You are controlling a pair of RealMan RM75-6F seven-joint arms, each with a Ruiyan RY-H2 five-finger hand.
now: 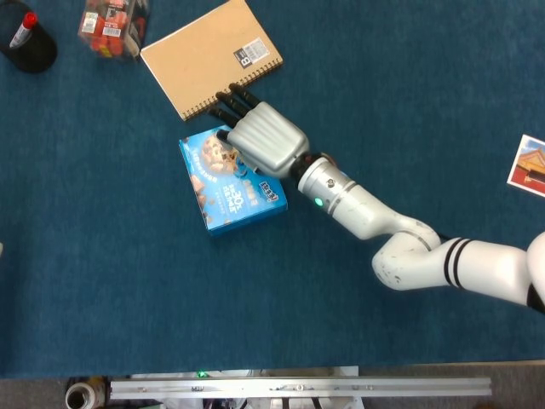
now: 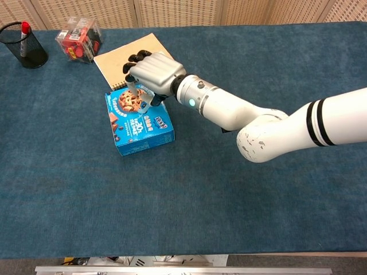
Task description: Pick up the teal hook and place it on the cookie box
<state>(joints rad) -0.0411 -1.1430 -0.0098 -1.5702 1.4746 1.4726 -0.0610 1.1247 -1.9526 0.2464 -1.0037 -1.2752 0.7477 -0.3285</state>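
The head view is looking straight down on the blue table (image 1: pixel 102 281); the chest view is facing forward at a slant. Both are sharing the cookie box (image 1: pixel 232 181) (image 2: pixel 137 123).

You're working at a lab-style test bench: a table covered in dark blue felt (image 2: pixel 241 189), beige woven partition panels (image 2: pixel 178 11) behind, an aluminium rail (image 1: pixel 298 388) along its front edge.

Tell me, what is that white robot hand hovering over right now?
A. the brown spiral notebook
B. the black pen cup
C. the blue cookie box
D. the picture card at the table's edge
C. The right hand is over the far end of the cookie box, with the notebook just beyond its fingertips.
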